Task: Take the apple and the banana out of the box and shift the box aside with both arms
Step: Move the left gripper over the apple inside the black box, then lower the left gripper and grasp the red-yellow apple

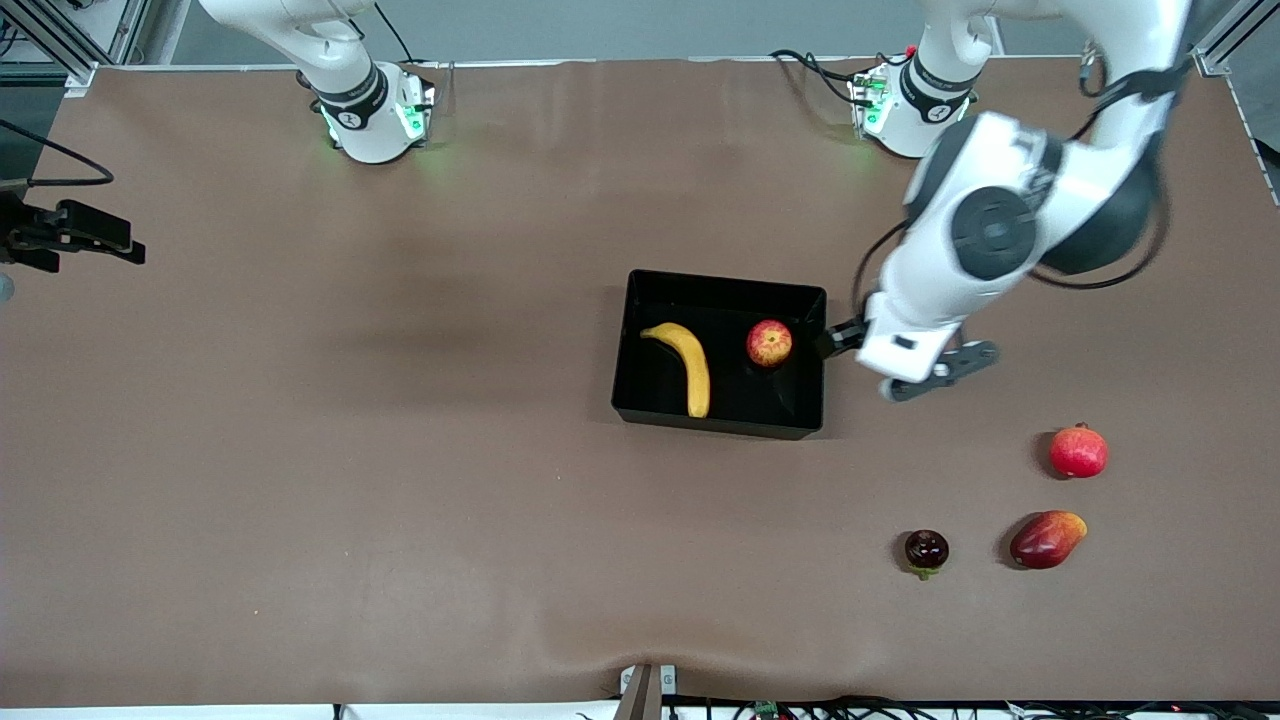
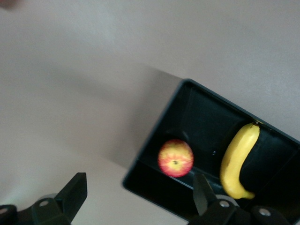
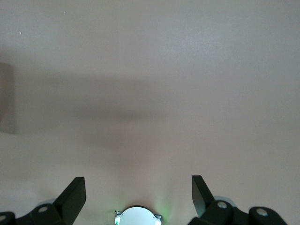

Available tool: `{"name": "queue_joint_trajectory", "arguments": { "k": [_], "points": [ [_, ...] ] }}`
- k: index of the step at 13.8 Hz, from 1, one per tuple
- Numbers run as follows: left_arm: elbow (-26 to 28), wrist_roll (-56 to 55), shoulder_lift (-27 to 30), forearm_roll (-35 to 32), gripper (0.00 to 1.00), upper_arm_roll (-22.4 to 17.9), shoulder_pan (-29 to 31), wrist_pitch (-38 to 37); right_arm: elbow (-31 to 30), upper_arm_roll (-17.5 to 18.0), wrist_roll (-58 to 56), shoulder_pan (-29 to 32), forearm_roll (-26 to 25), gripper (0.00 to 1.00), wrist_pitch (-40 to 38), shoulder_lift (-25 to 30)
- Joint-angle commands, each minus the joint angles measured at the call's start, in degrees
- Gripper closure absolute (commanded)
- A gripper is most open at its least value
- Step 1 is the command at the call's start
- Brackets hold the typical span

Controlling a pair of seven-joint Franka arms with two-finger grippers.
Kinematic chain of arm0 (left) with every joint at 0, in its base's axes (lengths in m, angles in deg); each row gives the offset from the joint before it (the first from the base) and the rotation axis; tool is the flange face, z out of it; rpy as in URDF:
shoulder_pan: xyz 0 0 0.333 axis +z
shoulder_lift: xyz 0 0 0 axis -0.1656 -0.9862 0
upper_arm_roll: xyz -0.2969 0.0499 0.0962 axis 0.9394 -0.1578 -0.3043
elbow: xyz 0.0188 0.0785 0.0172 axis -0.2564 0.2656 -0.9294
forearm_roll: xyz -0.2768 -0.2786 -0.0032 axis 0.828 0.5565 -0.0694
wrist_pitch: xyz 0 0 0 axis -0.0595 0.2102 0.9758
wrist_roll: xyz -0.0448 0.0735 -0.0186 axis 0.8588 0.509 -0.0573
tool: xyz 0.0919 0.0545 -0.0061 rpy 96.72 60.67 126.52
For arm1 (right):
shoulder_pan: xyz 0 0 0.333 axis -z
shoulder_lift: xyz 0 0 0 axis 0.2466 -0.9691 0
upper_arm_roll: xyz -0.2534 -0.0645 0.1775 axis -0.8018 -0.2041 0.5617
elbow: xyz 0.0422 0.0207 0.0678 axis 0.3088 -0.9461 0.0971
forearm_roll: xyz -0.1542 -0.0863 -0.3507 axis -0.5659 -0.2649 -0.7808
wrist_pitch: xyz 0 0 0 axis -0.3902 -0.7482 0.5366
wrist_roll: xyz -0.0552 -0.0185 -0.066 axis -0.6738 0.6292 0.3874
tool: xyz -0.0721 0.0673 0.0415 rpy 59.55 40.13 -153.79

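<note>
The black box (image 1: 720,284) stands mid-table with the yellow banana (image 1: 690,366) and the red, yellow-streaked apple (image 1: 769,343) lying inside it. My left gripper (image 1: 848,340) hovers open at the box's end wall toward the left arm's end. In the left wrist view the left gripper (image 2: 139,194) straddles that wall of the box (image 2: 197,112), one finger over the table and one over the inside, and holds nothing. The apple (image 2: 175,158) and banana (image 2: 236,159) lie past its fingertips. My right gripper (image 3: 139,194) is open and empty above bare table near its own base (image 3: 138,216); it waits.
Toward the left arm's end, nearer the front camera than the box, lie a plain red crowned fruit (image 1: 1079,452), a red-orange mango (image 1: 1046,539) and a small dark purple fruit (image 1: 926,551). A black device (image 1: 60,236) juts in at the right arm's end of the table.
</note>
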Motion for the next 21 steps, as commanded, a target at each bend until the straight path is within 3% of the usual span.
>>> {"name": "queue_joint_trajectory", "arguments": {
  "k": [1,10,21],
  "points": [
    [2.8,-7.3,-2.1,-3.5,0.00,-0.3,-3.8,4.0,0.7,0.1,0.6,-0.5,-0.2,0.00,-0.1,-0.8],
    [10.7,-20.1,-9.6,-9.5,0.00,-0.3,-10.1,18.3,0.7,0.1,0.6,-0.2,-0.2,0.00,-0.2,-0.8],
    [11.2,-22.6,-13.9,-13.6,0.00,-0.3,-11.1,21.1,1.8,0.1,0.3,0.1,0.0,0.00,-0.3,-0.8]
  ]
}}
